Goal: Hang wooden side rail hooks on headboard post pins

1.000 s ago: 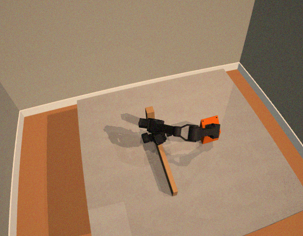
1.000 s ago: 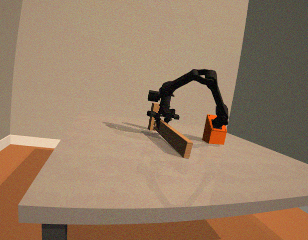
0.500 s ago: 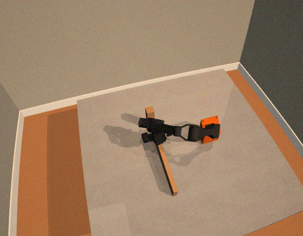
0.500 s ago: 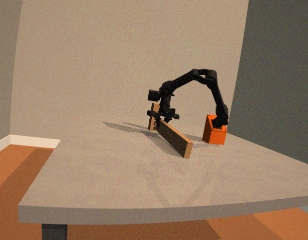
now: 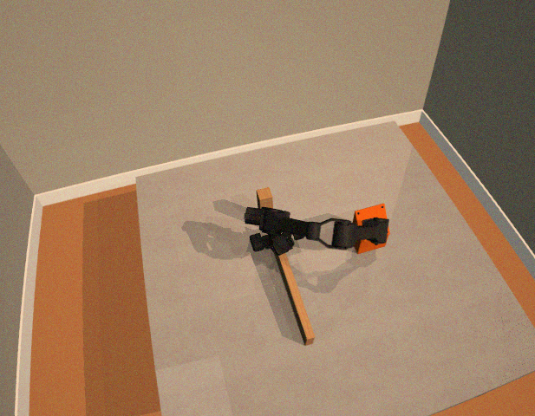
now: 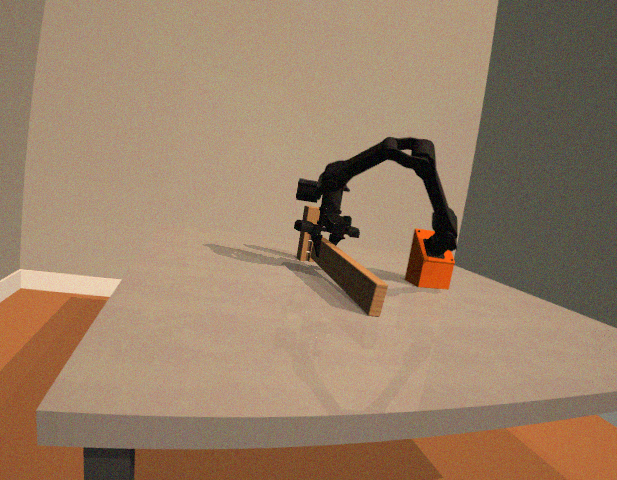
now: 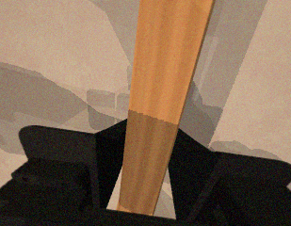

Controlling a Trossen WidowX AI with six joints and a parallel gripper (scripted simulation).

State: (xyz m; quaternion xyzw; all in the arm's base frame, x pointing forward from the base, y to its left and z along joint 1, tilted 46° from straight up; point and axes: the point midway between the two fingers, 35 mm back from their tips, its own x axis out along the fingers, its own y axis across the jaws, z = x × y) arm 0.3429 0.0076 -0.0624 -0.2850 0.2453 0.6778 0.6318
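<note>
The wooden side rail [image 5: 296,300] [image 6: 349,276] [image 7: 169,61] slopes down from the headboard post [image 5: 264,197] [image 6: 311,214], and its far end rests on the table [image 5: 393,290] [image 6: 246,361]. The post stands upright. My gripper [image 5: 276,239] [image 6: 329,235] [image 7: 150,122] is shut on the rail's raised end, right beside the post. The steel hooks [image 6: 310,249] show as small grey pieces at the post's face. I cannot tell whether they sit on the pins, and the pins themselves are hidden.
The arm's orange base block [image 5: 368,213] [image 6: 430,268] stands to the right of the post, with the arm arching over from it. Walls close the back and right, and the table edge runs along the left and front.
</note>
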